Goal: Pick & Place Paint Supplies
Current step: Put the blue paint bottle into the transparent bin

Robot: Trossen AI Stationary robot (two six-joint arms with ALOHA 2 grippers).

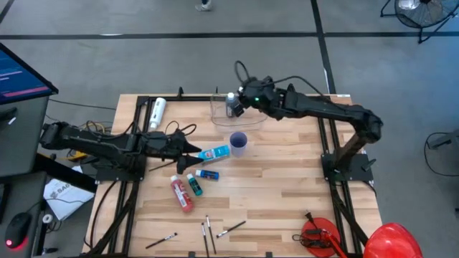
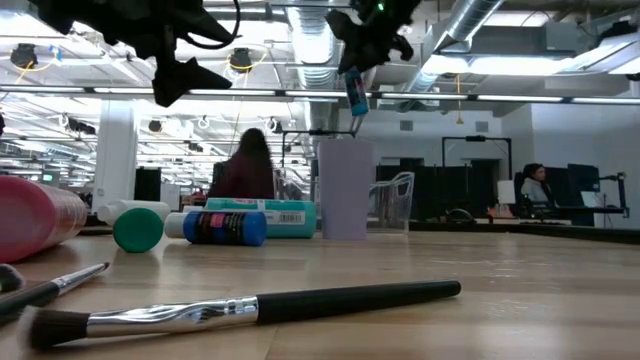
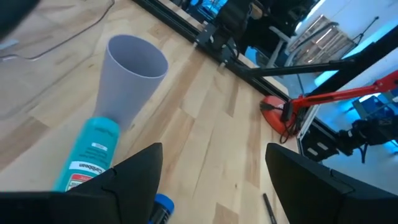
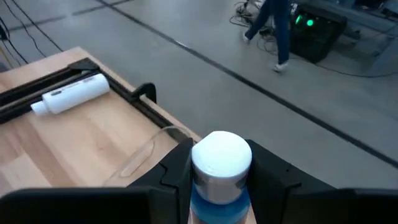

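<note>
My right gripper (image 1: 234, 102) hangs high over the clear tub (image 1: 224, 118) at the table's far side, shut on a small blue paint bottle with a white cap (image 4: 221, 155). My left gripper (image 1: 193, 148) is open above the table's left middle and points at the light blue tube (image 1: 215, 153), which lies on its side beside the upright blue-purple cup (image 1: 239, 142). Small blue (image 1: 208, 174), teal (image 1: 193, 185) and red (image 1: 181, 193) bottles lie on the wood nearby. A white tube (image 1: 157, 112) lies at the far left. Several thin brushes (image 1: 208, 233) lie near the front edge. My right gripper pinches the blue bottle's body just below the white cap (image 4: 217, 198), one finger on each side. The fingers slant down from the table's right side. The bottle (image 2: 356, 95) hangs clear of the table over the tub, cap end toward the wrist.
A red desk lamp stands at the near right corner. Black frame rails (image 1: 136, 129) run along the table's left and right edges. Bare wood lies between the cup and the right rail.
</note>
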